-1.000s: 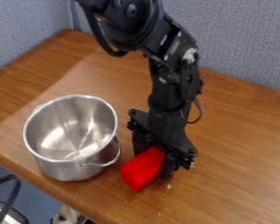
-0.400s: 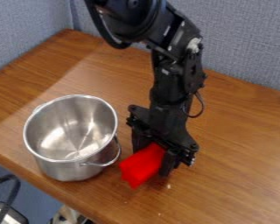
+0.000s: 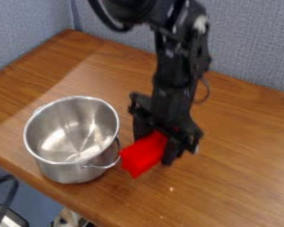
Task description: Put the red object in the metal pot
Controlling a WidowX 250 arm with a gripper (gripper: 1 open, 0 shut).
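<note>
The red object [image 3: 144, 157] is a bright red block held between the fingers of my black gripper [image 3: 156, 149], lifted a little off the wooden table, with its lower end hanging down to the left. The gripper points down and is shut on the block. The metal pot [image 3: 71, 138] stands to the left of the gripper, shiny and empty, its thin handle [image 3: 104, 163] lying at its front right. The block hangs just right of the pot's rim, apart from it.
The wooden table [image 3: 240, 168] runs right and back from the gripper. Its front edge lies close below the pot. A grey wall stands behind, and dark cables show at the bottom left corner.
The gripper has risen with the red block, which was resting on the table beside the pot and now hangs above it. The pot has not moved.
</note>
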